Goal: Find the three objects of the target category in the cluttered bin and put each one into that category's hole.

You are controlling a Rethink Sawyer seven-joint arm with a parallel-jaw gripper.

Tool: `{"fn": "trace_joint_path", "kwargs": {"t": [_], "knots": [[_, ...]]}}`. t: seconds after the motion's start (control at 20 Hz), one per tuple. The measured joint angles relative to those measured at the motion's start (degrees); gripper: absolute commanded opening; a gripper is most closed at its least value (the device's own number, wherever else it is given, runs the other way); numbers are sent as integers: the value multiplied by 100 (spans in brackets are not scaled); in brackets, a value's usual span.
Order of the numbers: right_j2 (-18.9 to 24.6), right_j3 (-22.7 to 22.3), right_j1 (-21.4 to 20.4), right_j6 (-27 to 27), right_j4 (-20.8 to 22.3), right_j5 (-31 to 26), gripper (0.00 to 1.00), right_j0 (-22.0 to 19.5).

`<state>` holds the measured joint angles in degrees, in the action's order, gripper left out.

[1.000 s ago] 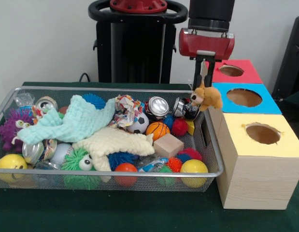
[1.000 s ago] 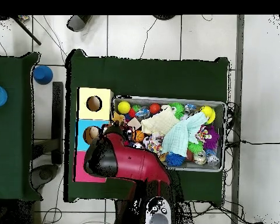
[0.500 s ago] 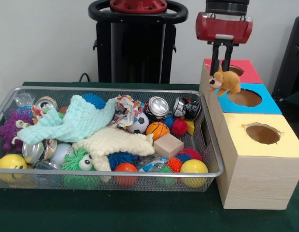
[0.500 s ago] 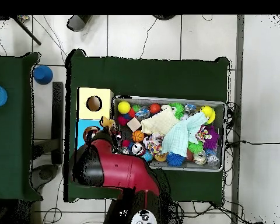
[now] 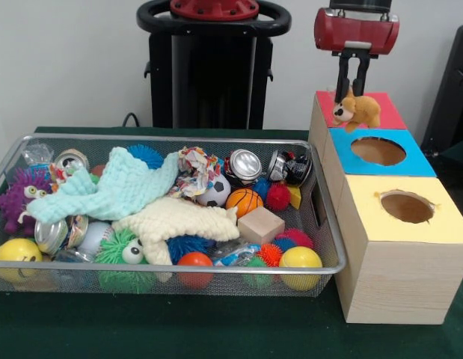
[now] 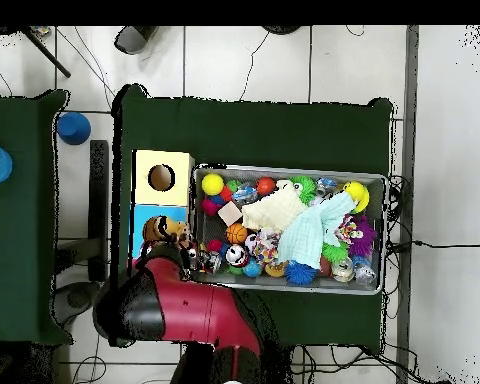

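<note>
Front view, going from the left side: a wire mesh bin (image 5: 22,142) stands on the dark green table (image 5: 179,329), and it is full of small things. At its left end there is a purple fuzzy toy (image 5: 14,196) and, in the near corner, a yellow smiley ball (image 5: 16,254). A crushed can (image 5: 70,159) lies near the far rim. A light blue knitted cloth (image 5: 111,187) lies over the pile, and a cream knitted cloth (image 5: 175,218) is just in front of it. Below them sits a green fuzzy toy with an eye (image 5: 123,253). More to the middle I see an orange ball (image 5: 195,263), a small soccer ball (image 5: 215,193), a mini basketball (image 5: 244,200) and a wooden cube (image 5: 260,224). A red spiky ball (image 5: 278,197) and a yellow ball (image 5: 301,260) are near the right end of the bin.

Right of the bin stands a row of three wooden boxes, each one with a round hole on top – the yellow box (image 5: 396,232) is nearest, then the blue box (image 5: 377,153), then the red box (image 5: 369,111) at the far end.

The gripper (image 5: 351,91) hangs above the blue box, and its two fingers are closed on a small brown plush animal (image 5: 357,110). The plush is in the air over the blue top, covering most of the red box's hole in this view, with its head turned to the left.

In the overhead view the red arm covers the red box – the plush shows just beside the arm, over the blue box.
</note>
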<state>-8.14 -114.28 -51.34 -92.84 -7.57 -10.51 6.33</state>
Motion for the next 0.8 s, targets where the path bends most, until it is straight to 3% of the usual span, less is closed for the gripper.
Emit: {"fn": "trace_joint_path", "kwargs": {"t": [0.8], "knots": [[0,-657,85,0,0,4,0,12]]}}
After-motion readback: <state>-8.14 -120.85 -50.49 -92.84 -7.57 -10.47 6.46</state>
